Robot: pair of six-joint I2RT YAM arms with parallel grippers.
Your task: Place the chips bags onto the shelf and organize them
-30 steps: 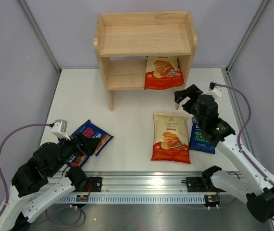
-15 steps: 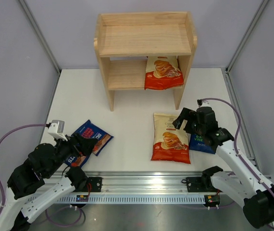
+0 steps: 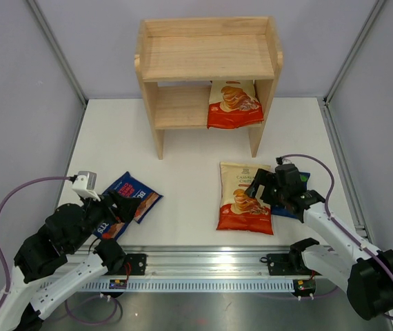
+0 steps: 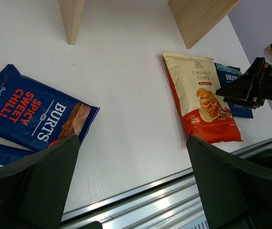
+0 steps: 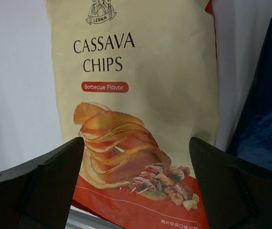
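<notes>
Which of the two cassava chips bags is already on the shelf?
The cream-and-orange cassava bag on the light wooden shelf's lower tier; its twin lies flat on the white table.

Finding: a robotics laboratory test cell. Grounds: plain pale grey panel walls (image 3: 17,83) close the left, far and right sides, joined by bare aluminium corner posts (image 3: 57,52). They enclose a white tabletop (image 3: 189,152). An aluminium rail (image 3: 210,261) runs along the near edge, and two arms are bolted to it, the left arm (image 3: 48,245) and the right arm (image 3: 334,231). A loose purple-grey cable (image 3: 45,181) loops from each. The goods are few: a small unfinished wooden shelf (image 3: 207,55) at the far side and several chips bags (image 3: 241,207), most lying flat on the tabletop.
</notes>
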